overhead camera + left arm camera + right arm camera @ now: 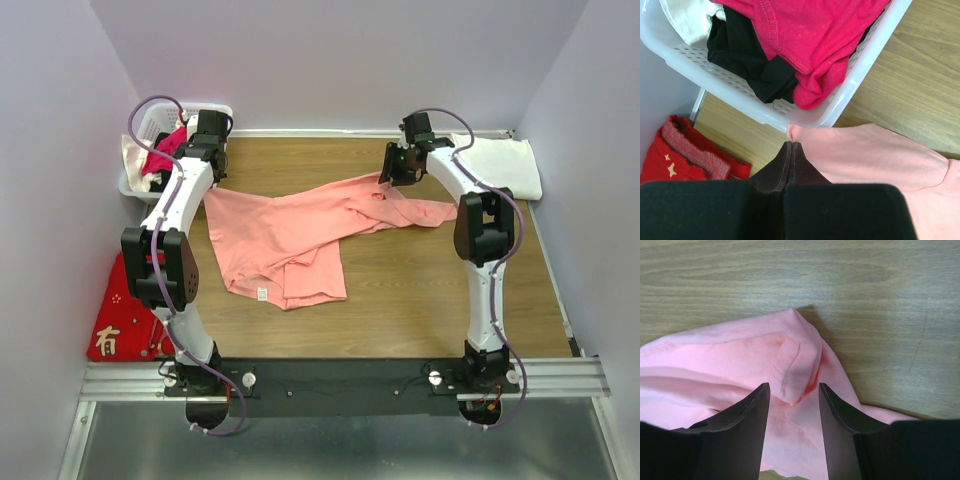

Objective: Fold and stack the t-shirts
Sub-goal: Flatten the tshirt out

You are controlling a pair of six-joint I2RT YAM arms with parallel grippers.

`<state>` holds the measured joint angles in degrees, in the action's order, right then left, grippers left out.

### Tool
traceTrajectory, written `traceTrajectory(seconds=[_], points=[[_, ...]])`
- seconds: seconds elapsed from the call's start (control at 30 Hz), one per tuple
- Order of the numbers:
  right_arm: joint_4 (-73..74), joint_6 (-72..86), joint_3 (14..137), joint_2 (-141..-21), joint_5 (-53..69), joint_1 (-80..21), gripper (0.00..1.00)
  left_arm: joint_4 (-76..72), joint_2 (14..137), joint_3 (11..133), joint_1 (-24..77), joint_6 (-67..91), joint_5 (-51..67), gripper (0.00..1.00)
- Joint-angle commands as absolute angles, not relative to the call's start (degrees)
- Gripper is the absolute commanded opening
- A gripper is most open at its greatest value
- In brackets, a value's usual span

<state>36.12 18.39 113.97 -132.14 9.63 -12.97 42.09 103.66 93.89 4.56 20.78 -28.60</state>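
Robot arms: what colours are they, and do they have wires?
Both are white tubes with chunky black joints, the left arm and the right arm alike. A thin purple cable loops along each. The left claw and right claw are dark, each with two pointed prongs.

White arms (185,195), purple cables (155,98), dark fingers (742,430)

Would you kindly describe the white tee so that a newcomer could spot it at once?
On the table, look to the far right corner, beyond the right arm. The white tee lies flat there, alone; the pink tee sprawls mid-table, and the other whitish cloth sits in the basket at far left.
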Motion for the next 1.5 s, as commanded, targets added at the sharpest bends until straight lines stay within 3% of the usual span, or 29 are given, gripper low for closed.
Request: traceTrajectory(seconds=[0.0,0.3,0.57,0.77,0.9,1.17,1.47], points=[[36.65,17.49,112.59,-134.21,12.22,-13.97,0.51,41.4,104.15,93.95,4.31,20.3,-27.95,0.0],[36.65,17.4,113.38,-136.23,13.36,-14.76,0.47,41.31,104.76,94.31,4.31,20.3,-27.51,0.0],[36.74,17.49,113.38,-137.02,13.19,-15.03,0.36,41.31,104.85,94.13,4.31,20.21,-27.6,0.0],[36.91,17.75,113.64,-135.97,10.65,-15.03,0.07,41.31,105.2,94.39,4.31,20.13,-27.6,0.0],[37.18,17.84,114.78,-134.48,7.74,-15.03,0.07,41.48,105.38,94.83,4.31,20.13,-28.12,0.0],[37.27,17.4,118.56,-133.85,6.59,-14.94,0.17,41.66,105.56,95.1,4.31,20.13,-28.12,0.0],[37.18,17.49,120.23,-134.56,7.03,-15.03,0.16,41.49,105.47,94.57,4.31,20.04,-27.51,0.0]])
